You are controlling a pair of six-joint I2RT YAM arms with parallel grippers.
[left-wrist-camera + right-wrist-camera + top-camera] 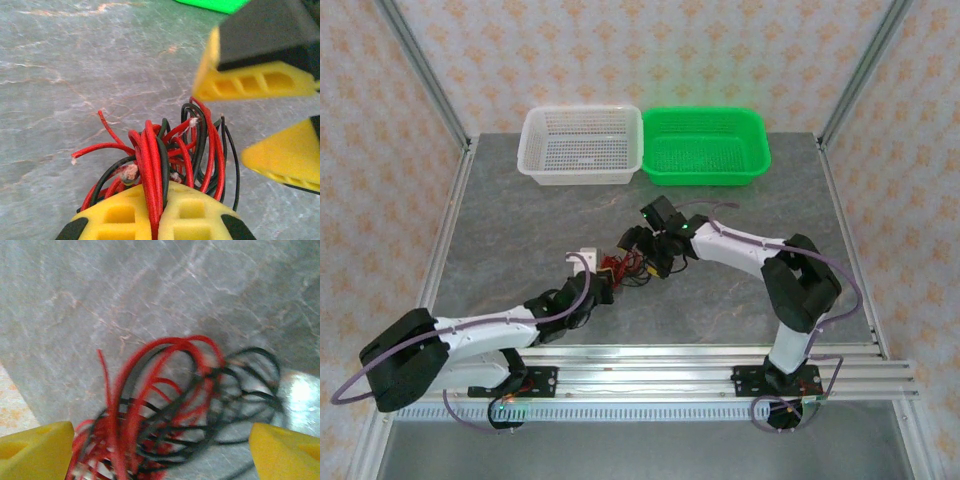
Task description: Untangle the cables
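The cables point(632, 268) hang as one red-and-black knot over the middle of the tabletop point(520, 230), well nearer than the two baskets at the far edge. The left claw point(156, 205) is pinched tight on the near end of the bunch, with several red strands running straight down between its yellow tips. The right claw point(220, 125) hangs over the right side of the knot with its jaws spread wide and nothing in them. From its own camera the right claw point(160, 450) frames the loops of the cables point(175, 405) between its two tips.

From where I stand, the job now is to take one strand, not a fistful. The black loops on the right side of the tangle stand a little apart from the red ones, so they look like the best pick. I would bring the open claw down over a single outer loop and close gently, then draw it away to the far right while the left one acts as the anchor. These wires are thin and springy. A shallow bite would likely slip, and a fast pull would likely tighten the knot instead of loosening it.
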